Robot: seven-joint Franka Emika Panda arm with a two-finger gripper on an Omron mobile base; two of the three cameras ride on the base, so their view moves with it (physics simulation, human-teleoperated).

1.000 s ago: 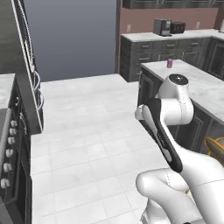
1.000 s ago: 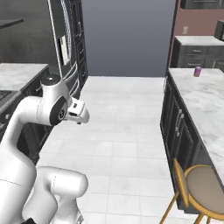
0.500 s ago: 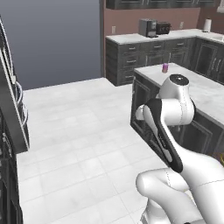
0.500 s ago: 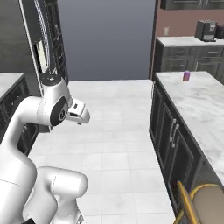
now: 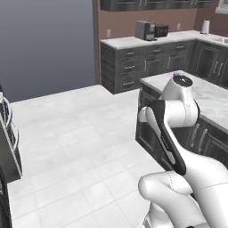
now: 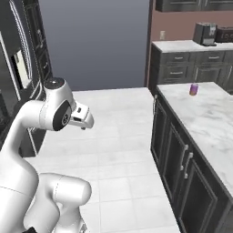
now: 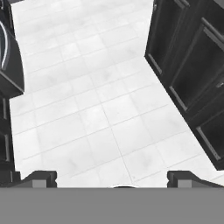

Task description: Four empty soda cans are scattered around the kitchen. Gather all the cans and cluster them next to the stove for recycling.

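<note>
One purple soda can (image 6: 194, 89) stands upright on the marble-topped island bench (image 6: 214, 123), at about 2 o'clock in the right base view, close to the bench's far end and set in a little from its left edge; nothing else stands near it. In the left base view a sliver of the same purple shows just above the arm's white shoulder. One claw (image 7: 112, 178) is seen in the hand view, its two dark finger tips (image 7: 40, 178) standing far apart at 7 and 5 o'clock, wide open with nothing between them, pointing down over bare white floor tiles (image 7: 100, 109). In the right base view the hand juts out at 9 to 10 o'clock from the arm's elbow, well apart from the bench and from the can. Against the back wall runs a second bench (image 5: 147, 41) carrying one coffee machine (image 5: 145, 30) and one black toaster oven (image 5: 161, 30), at 12 to 1 o'clock in the left base view. The island's dark cabinet doors (image 6: 179, 159) form a straight edge along the right of the aisle; a dark refrigerator (image 6: 20, 68) borders the left at 10 o'clock. Between them the tiled floor lies broad and open, running back to a plain grey wall (image 6: 93, 43).
</note>
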